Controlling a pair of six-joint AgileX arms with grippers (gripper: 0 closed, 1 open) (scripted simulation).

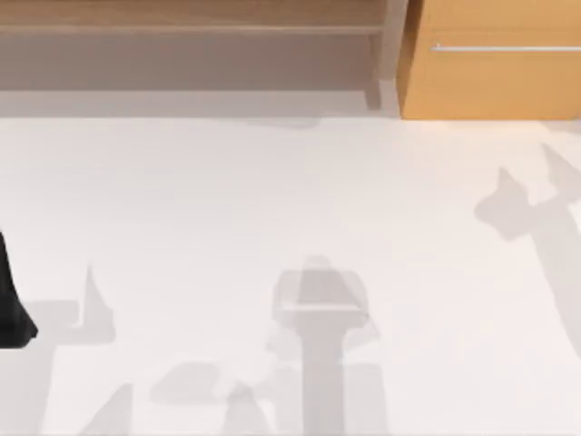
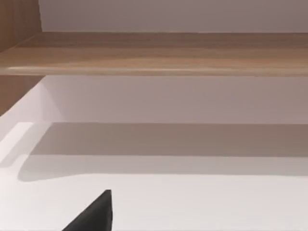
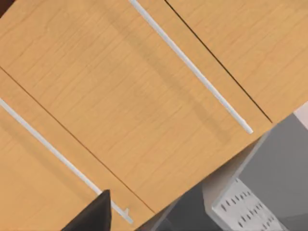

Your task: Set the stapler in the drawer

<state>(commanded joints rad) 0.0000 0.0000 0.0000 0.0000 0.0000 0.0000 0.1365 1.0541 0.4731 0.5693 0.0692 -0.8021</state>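
The white surface (image 1: 290, 236) spreads wide and carries arm shadows. At its far edge stand the paler shelf (image 1: 191, 23) and, to the right, the drawer (image 1: 490, 77) — shut, so it must be opened first. Its silver handle (image 3: 190, 67) faces the right wrist camera, likely the approach. Stapler: not visible. Neither arm's jaws can be judged.

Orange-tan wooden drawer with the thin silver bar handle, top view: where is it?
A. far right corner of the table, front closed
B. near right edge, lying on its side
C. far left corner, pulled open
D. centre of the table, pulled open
A: in the top view the orange-tan wooden drawer front stands at the far right, beside the paler brown wooden shelf, its thin silver bar handle flush across a closed face, no white inside showing.
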